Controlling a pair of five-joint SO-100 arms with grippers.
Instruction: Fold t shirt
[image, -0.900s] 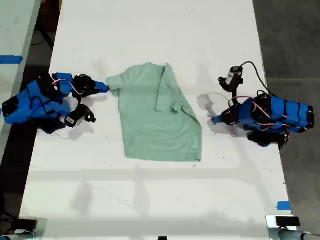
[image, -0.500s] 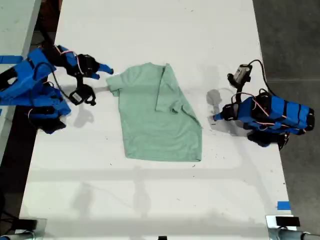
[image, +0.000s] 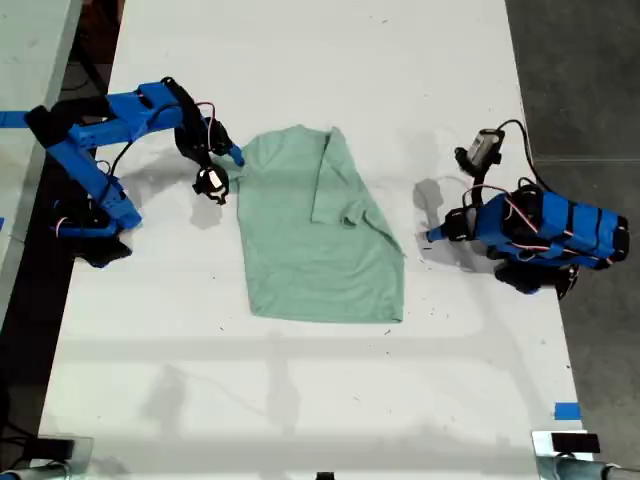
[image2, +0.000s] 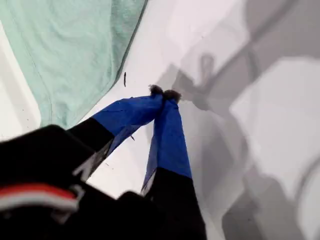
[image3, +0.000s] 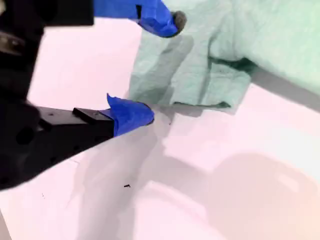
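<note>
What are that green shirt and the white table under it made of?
The t shirt looks like soft knit cloth, probably cotton or a blend: matte, wrinkled, with stitched hems showing in the second wrist view. The table appears smooth, hard and white with a faint sheen, perhaps laminate or painted board; the pictures cannot settle which.

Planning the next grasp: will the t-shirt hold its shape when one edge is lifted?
Probably not. The t shirt lies wrinkled with a fold already flopped over, so it looks limp and should drape. It seems light, thin cloth; pushing would likely bunch it, not slide it.
</note>
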